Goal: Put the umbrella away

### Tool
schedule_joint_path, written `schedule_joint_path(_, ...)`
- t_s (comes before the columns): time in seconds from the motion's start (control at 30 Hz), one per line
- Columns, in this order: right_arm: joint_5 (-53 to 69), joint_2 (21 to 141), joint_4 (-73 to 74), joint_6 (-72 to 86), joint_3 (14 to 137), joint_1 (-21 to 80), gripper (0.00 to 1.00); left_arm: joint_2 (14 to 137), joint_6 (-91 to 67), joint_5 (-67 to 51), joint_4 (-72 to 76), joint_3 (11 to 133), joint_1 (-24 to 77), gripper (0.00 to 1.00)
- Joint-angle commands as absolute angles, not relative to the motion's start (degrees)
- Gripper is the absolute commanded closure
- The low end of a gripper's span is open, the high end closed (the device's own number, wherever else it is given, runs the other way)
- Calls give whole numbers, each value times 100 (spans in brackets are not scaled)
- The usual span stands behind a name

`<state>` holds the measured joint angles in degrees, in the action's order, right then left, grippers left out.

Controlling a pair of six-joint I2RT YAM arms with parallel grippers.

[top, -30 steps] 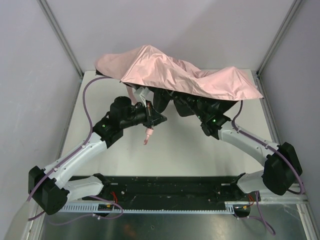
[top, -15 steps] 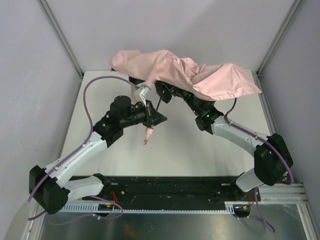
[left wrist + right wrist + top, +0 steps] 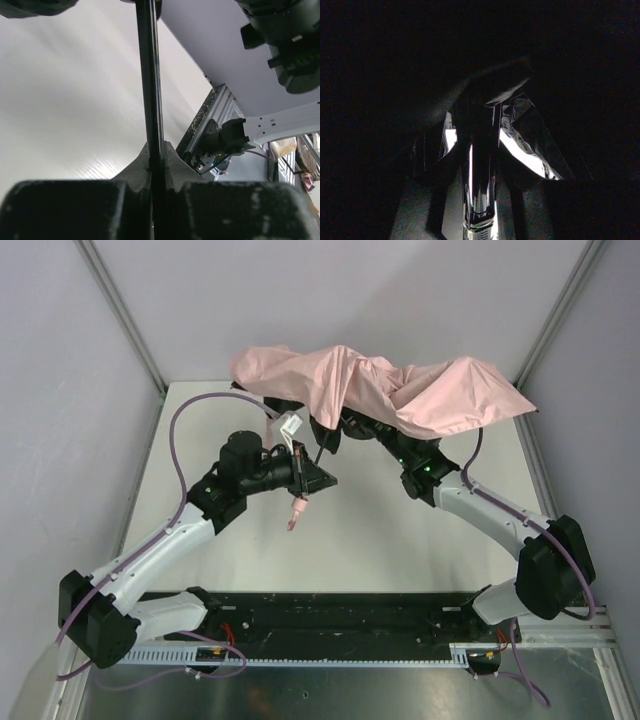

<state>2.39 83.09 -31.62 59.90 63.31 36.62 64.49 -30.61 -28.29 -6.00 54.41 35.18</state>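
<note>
Over the far end of the surface [image 3: 380, 550], the umbrella [image 3: 400, 390] was held by its shaft [image 3: 150, 75], with the pale pink canopy [image 3: 440, 405] partly collapsed and draped across the wrist of the right arm [image 3: 480, 505].

Left tool [image 3: 316, 478]: closed almost fully on the thin black shaft, which the left wrist view showed clamped between the fingers. The pink handle [image 3: 296, 508] and its strap hung just below that tool.

Right tool: hidden beneath the fabric from above. Its own camera gave near darkness, with only a bright metal fitting [image 3: 479, 210] ahead. It was nearly closed and most likely had hold of something.

Assessment: the step in hand appeared to be collapsing the canopy, with the left tool anchoring the shaft while the right worked beneath the cloth. The canopy was not yet folded flat.

The next move would call for a secure hold on the fitting and a pull straight along the shaft toward the handle. The left grip would need to be steady so the shaft neither slipped nor twisted. Loose fabric snagging the right arm was judged a risk.
</note>
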Motion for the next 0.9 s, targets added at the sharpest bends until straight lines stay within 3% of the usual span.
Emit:
schedule_joint_path(0.0, 1469, 7923, -3495, 5765, 6315, 3121, 100, 6384, -2867, -3594, 254, 5405, 3439, 82)
schedule_joint_path(0.1, 2178, 7782, -3300, 5273, 6315, 2766, 100, 6345, -3026, -4031, 743, 5260, 3436, 59)
schedule_joint_path(0.2, 2687, 7434, -2760, 4099, 6261, 2536, 100, 6204, -3002, -4273, 1019, 5189, 3434, 43)
schedule_joint_path(0.33, 3138, 6827, -2361, 2103, 5909, 2403, 100, 5823, -2842, -4971, 1523, 5200, 3436, 30)
schedule_joint_path(0.5, 4565, 6506, -1893, 644, 5778, 2004, 100, 5013, -2715, -5477, 1879, 5418, 3444, 13)
schedule_joint_path(0.7, 5324, 5971, -1797, 91, 5268, 2110, 100, 4423, -3572, -2501, 1303, 5719, 3423, 1)
schedule_joint_path(0.87, 5337, 5767, -2075, 138, 5005, 2561, 100, 5228, -4005, -2660, 1177, 6052, 3448, 1)
